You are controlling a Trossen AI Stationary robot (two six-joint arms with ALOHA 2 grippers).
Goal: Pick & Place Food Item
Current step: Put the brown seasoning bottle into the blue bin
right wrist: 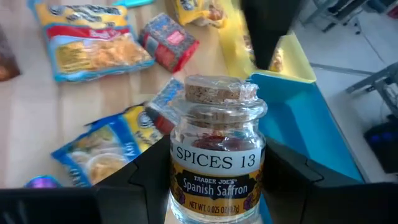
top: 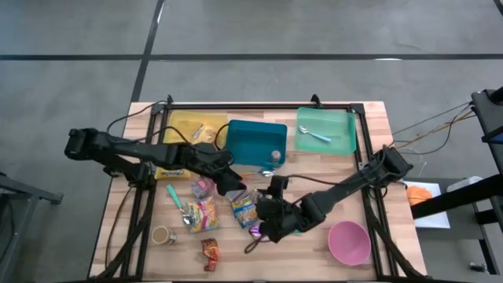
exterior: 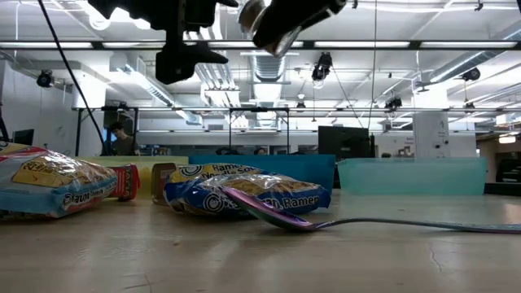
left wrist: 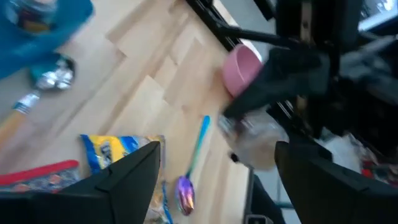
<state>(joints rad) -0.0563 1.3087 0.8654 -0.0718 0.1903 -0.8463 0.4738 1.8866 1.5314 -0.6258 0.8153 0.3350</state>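
Glass saffron jar [right wrist: 216, 155] upright, clamped between right jaws [right wrist: 217, 180], cork upward

**A:** Right, eyes on the small clear glass spice jar with the cork stopper [right wrist: 216, 158] — where is it?

**B:** Up off the wooden tabletop [top: 314, 251], clamped between the two dark fingers of the right gripper [right wrist: 217, 186], over the middle of the table's near half.

**A:** Upright?

**B:** Upright against the fingers in the wrist view, cork on top. From table height it shows tilted, high above the surface [exterior: 281, 20].

**A:** The label?

**B:** Cream and dark band, facing out: "SPICES 13", "Trader Joe's Spanish Saffron". Reddish threads visible through the glass under the cork.

**A:** Cork in place?

**B:** Seated in the neck, a clear wrap crinkled around its rim.
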